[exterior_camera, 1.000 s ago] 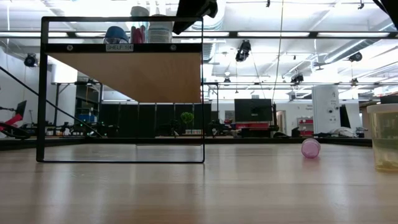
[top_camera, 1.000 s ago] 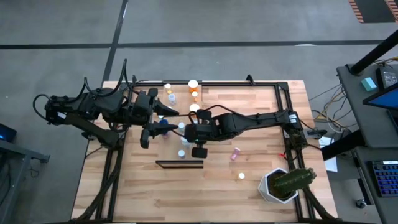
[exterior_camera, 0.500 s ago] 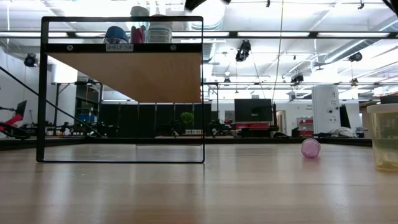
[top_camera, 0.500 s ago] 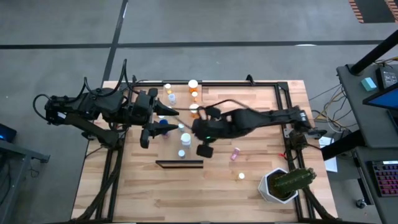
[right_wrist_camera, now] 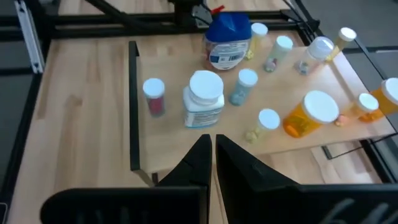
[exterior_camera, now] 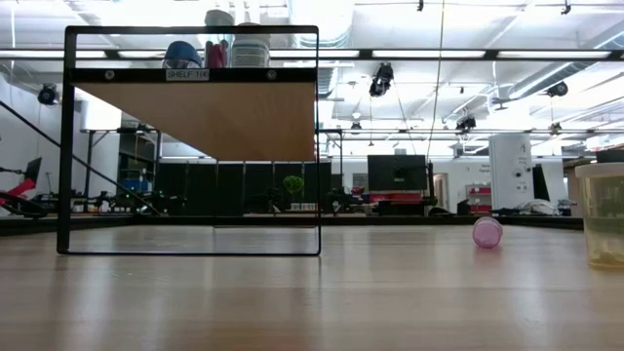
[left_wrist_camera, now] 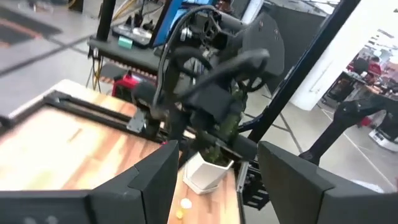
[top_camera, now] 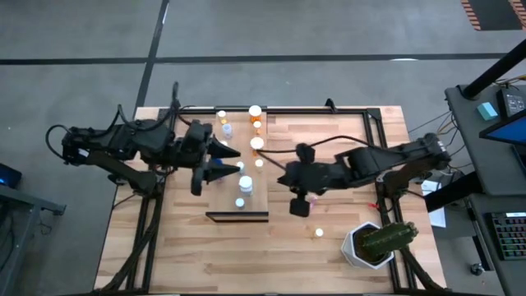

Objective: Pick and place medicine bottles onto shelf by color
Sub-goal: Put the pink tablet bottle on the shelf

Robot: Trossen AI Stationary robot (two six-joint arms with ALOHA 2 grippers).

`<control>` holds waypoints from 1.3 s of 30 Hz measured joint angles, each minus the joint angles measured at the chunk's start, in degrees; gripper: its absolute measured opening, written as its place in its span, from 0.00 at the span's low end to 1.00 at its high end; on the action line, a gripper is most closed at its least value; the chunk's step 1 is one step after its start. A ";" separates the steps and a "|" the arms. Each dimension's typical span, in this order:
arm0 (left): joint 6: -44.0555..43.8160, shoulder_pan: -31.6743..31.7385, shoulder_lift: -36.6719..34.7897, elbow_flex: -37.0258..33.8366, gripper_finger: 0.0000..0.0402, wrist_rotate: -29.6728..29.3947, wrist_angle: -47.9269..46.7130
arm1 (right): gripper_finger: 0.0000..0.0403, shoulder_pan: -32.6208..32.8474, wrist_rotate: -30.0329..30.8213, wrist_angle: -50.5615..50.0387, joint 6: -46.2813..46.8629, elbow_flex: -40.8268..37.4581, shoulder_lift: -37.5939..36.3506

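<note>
Now the right pincer sits just right of the shelf, in the middle of the high view, where half a second ago it hung over the board itself; it has pulled back, clenched on nothing, as its own camera shows. The left pincer hovers over the shelf's left side, a little further in than before, its fingers released; the left wrist view shows nothing between them, and the blue bottle stands on the board just below.

Bottles crowd the shelf: a fat white one near the dark front edge, a small pink one beside it, an orange one standing toward the far end. Others are not yet shelved; a pink bottle lies on the surface at the right of the low view, and a small pale one lies lower right in the high view, near the cactus pot.

I take the retreat to mean one placement is over; the likely next step is fetching a loose bottle, probably the pink one close under the right arm.
</note>
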 joint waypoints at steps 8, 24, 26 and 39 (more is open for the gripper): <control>-5.80 -0.24 5.59 -0.02 0.51 -0.32 6.63 | 0.03 -0.03 1.34 2.17 3.81 -14.53 -10.43; -5.76 -0.20 9.74 0.33 0.51 -3.21 18.04 | 0.15 -0.16 -5.41 -0.05 6.71 -36.29 -14.73; -5.65 -0.20 9.58 0.33 0.51 -4.36 17.91 | 0.20 -0.17 -6.33 0.91 9.00 -37.71 -14.67; -3.68 -0.17 9.08 0.33 0.51 -6.74 17.93 | 0.61 0.62 -17.26 6.74 -9.75 -48.72 -14.23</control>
